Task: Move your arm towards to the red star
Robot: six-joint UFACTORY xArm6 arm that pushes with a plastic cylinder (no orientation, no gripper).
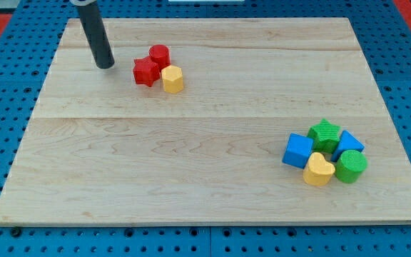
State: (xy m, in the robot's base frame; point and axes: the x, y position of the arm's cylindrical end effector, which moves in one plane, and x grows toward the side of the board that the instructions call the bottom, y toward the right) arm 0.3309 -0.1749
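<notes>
The red star (pixel 145 72) lies on the wooden board (pixel 191 143) at the upper left, touching a red cylinder (pixel 160 55) behind it and a yellow hexagonal block (pixel 172 79) at its right. My tip (pixel 105 66) stands on the board a short way to the left of the red star, apart from it. The dark rod rises from the tip toward the view's top.
At the lower right sits a cluster: a blue cube (pixel 298 150), a green star (pixel 325 133), a blue triangular block (pixel 348 144), a green cylinder (pixel 350 165) and a yellow heart (pixel 319 170). Blue pegboard surrounds the board.
</notes>
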